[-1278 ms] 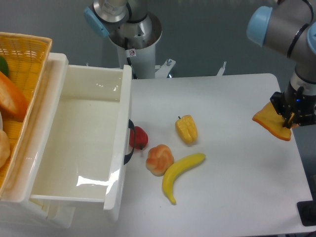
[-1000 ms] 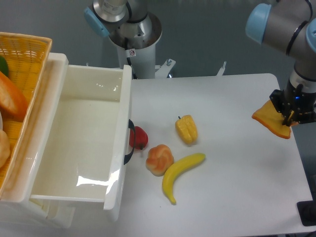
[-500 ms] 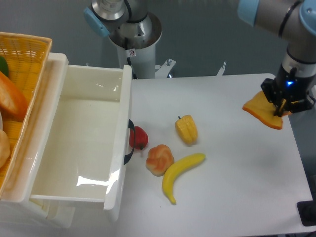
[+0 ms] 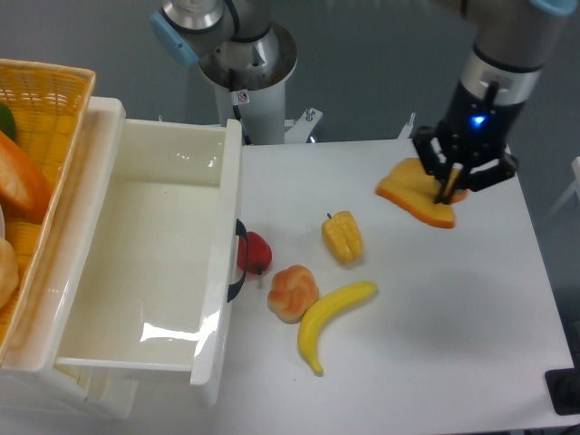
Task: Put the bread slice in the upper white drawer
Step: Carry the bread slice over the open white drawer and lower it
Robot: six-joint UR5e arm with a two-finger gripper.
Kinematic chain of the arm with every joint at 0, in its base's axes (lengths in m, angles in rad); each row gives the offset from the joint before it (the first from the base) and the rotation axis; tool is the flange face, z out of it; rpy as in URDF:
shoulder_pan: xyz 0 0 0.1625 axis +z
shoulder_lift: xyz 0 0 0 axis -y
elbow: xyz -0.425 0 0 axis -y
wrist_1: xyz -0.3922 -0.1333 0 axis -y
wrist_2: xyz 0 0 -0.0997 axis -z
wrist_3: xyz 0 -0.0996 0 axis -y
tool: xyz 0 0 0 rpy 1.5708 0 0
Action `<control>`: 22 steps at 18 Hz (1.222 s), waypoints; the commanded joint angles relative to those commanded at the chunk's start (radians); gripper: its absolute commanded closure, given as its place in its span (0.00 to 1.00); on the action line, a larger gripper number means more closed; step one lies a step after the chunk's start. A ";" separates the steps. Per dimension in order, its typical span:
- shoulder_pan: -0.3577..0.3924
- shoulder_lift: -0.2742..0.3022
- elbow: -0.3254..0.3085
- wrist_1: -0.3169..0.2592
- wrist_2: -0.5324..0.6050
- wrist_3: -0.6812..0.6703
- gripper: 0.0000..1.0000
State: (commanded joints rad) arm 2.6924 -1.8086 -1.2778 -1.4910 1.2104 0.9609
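Note:
My gripper (image 4: 449,188) is shut on the bread slice (image 4: 410,196), a flat golden-tan toast with an orange crust, and holds it tilted above the table at the upper right. The upper white drawer (image 4: 95,268) stands pulled open at the left, its inside bare, with a dark curved handle (image 4: 237,263) on its front. The slice is well to the right of the drawer, above and right of the yellow pepper.
On the table lie a red pepper (image 4: 256,253) by the handle, a lumpy orange-cream bun (image 4: 293,292), a yellow banana (image 4: 331,316) and a yellow pepper (image 4: 343,236). A yellow wicker basket (image 4: 41,109) with food sits at the far left. The robot's base (image 4: 245,63) stands at the back.
My gripper has carried the bread slice from the table's right edge leftward and slightly up, toward the middle. The other objects have not moved.

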 joint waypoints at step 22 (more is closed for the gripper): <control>-0.302 0.029 -0.100 0.163 -0.140 -0.665 0.57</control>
State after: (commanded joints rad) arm 2.3900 -1.7794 -1.3774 -1.3285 1.0707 0.2960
